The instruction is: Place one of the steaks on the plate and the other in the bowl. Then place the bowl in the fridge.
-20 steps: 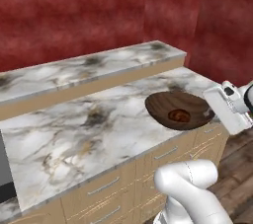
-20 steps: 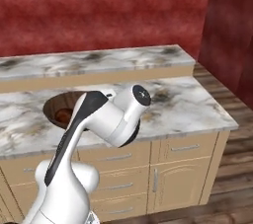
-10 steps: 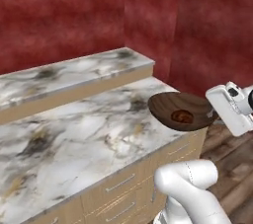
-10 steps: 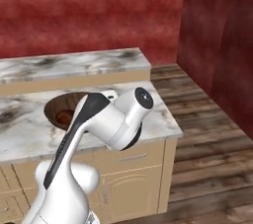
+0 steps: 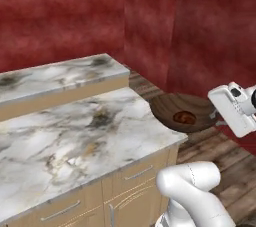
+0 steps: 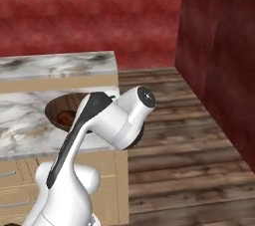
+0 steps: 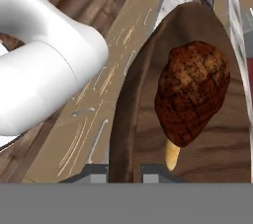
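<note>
1. The bowl sits at centre right of the left base view, carried in the air just past the corner of the marble tabletop, with wooden floor under its far side.
2. In it lies the dark reddish-brown chicken drumstick, seen in the hand view at centre right, slightly off the bowl's middle.
3. Our hand is pressed together on the bowl's rim: in the hand view the rim edge runs between the two dark tips at the bottom centre. The grip is on one side only, so the bowl reaches out away from the hand, towards the top of that frame.
4. In the left base view the hand's white body is at the right edge, and the bowl lies to its left.
5. We judge this to be the carrying stage towards the fridge. The bowl must go in far edge first and stay level, or the drumstick could slide.
</note>
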